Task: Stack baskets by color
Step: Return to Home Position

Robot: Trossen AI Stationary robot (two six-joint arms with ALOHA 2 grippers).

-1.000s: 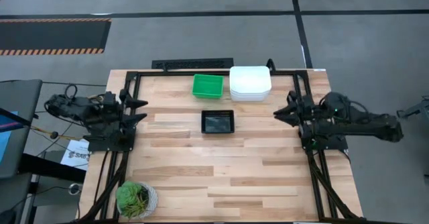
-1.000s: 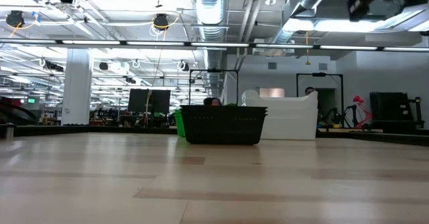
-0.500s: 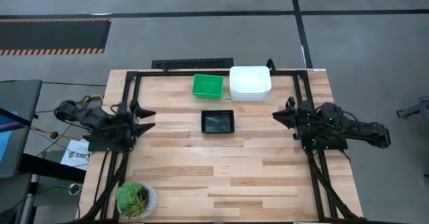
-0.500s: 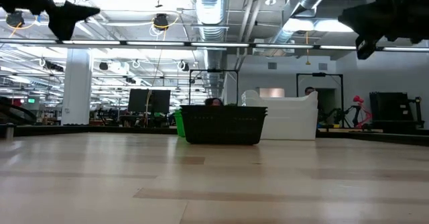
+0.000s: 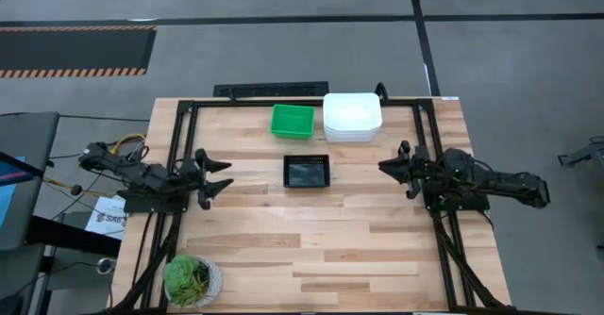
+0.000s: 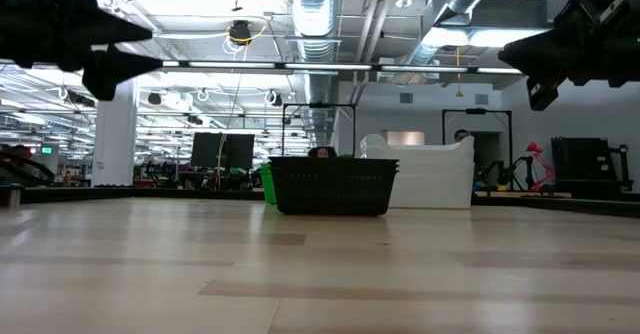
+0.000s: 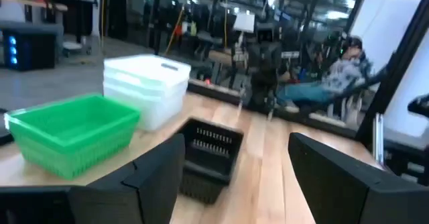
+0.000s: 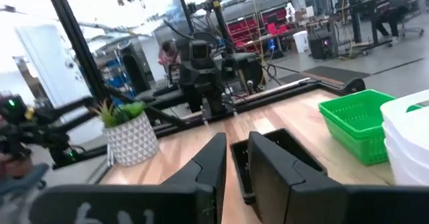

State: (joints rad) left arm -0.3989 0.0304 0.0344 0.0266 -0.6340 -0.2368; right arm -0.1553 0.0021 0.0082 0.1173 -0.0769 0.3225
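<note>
A stack of white baskets (image 5: 352, 116) stands at the table's far edge, with a green basket (image 5: 293, 121) just left of it. A black slotted basket (image 5: 307, 172) rests on its base nearer the middle, also seen in the low view (image 6: 333, 186). My left gripper (image 5: 220, 174) hangs open over the table's left side, pointing level toward the baskets and well short of them. My right gripper (image 5: 393, 160) hangs over the right side, pointing level toward the black basket. Its fingers (image 8: 211, 160) stand a narrow gap apart with nothing between them.
A potted green plant (image 5: 192, 280) sits at the near left corner. A black metal frame (image 5: 189, 117) runs along the table's left, far and right sides. Bare wood lies between the black basket and the near edge.
Both grippers have come down from high above the table, as their arms fold back. My left gripper has also swung a little toward the table's middle and near edge. The baskets have not moved.
</note>
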